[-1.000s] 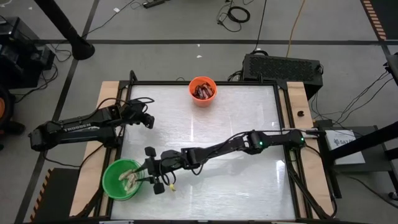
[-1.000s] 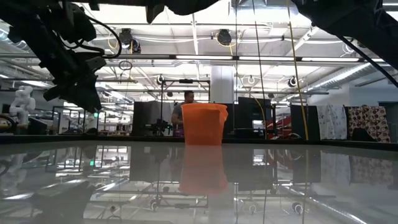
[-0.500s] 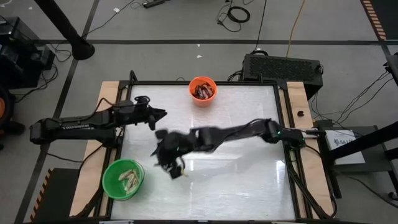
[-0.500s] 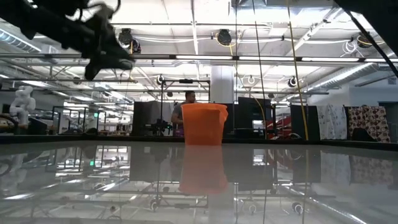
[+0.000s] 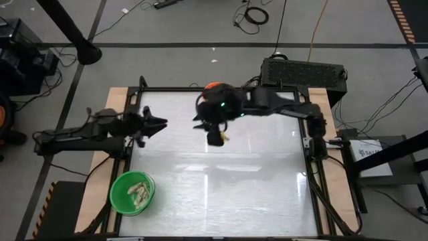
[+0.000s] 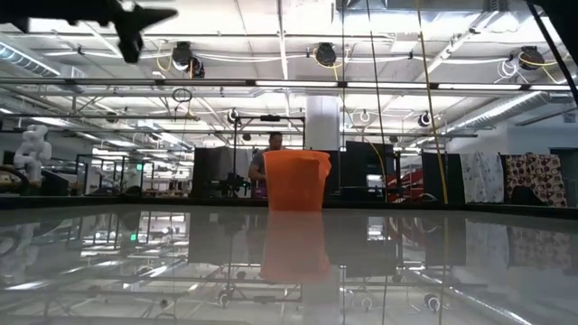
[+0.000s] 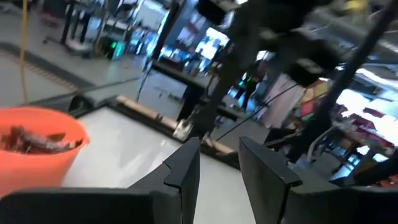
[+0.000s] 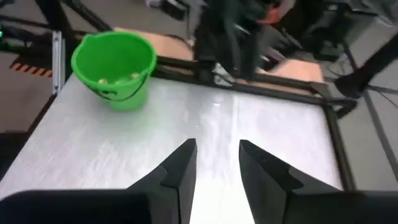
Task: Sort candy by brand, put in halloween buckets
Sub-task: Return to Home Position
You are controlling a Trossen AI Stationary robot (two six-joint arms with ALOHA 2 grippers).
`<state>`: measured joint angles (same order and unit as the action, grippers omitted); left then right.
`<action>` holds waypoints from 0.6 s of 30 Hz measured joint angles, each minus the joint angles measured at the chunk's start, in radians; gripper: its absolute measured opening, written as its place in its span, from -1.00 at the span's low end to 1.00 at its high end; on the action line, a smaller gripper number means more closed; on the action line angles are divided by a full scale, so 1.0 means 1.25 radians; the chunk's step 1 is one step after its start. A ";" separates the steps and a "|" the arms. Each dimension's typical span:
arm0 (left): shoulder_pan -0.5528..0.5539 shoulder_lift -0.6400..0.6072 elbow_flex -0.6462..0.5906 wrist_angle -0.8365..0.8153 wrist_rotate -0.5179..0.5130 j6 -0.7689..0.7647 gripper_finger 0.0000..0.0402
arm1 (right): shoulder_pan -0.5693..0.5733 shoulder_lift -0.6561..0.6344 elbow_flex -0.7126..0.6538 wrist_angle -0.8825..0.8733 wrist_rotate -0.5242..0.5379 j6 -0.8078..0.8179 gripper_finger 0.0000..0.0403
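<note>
The right gripper (image 5: 215, 137) hangs above the far-middle part of the table (image 5: 234, 194), close to the orange bucket (image 6: 296, 181), with its folded arm covering most of that bucket from above. In its wrist view the two fingers (image 8: 180, 165) stand apart with nothing between them. They are released and empty.

The left gripper (image 5: 159, 123) is raised over the table's left edge, pointing inward. Its jaws are also parted and hold nothing.

The orange bucket stands at the far edge near the middle, and the dark candy (image 7: 31, 140) lies heaped inside it. The green bucket (image 5: 134, 193) sits in the near-left corner, just inside the black frame (image 8: 280, 92) and well apart from both grippers. The pale candy (image 5: 138, 193) lies at its bottom.

No loose piece shows on the surface between the buckets — the whole middle and the near-right stretch are bare, reflective tabletop (the low view sees only the orange bucket standing on it). Beyond the far edge, behind the orange bucket, a person (image 6: 271, 149) stands in the room.
</note>
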<state>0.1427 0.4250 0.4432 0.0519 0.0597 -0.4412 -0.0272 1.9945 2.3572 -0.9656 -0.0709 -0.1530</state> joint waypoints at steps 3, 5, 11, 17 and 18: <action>-0.017 -0.069 0.000 -0.040 -0.008 0.008 -0.41 | -0.007 -0.028 0.000 -0.052 0.049 0.002 -0.49; -0.025 -0.113 -0.010 -0.071 -0.023 0.007 -0.41 | -0.009 -0.047 -0.001 -0.080 0.094 0.003 -0.53; -0.052 -0.204 -0.050 -0.163 -0.076 -0.004 -0.41 | -0.015 -0.139 -0.032 -0.140 0.122 0.011 -0.61; -0.074 -0.248 -0.119 -0.172 -0.082 -0.018 -0.41 | -0.028 -0.327 -0.285 -0.043 0.122 0.042 -0.67; -0.076 -0.253 -0.130 -0.171 -0.086 -0.018 -0.41 | -0.032 -0.373 -0.349 0.000 0.122 0.045 -0.67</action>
<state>0.0473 0.1086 0.2812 -0.1618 -0.0484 -0.4641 -0.0673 1.5282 1.9214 -0.9651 0.0819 -0.0966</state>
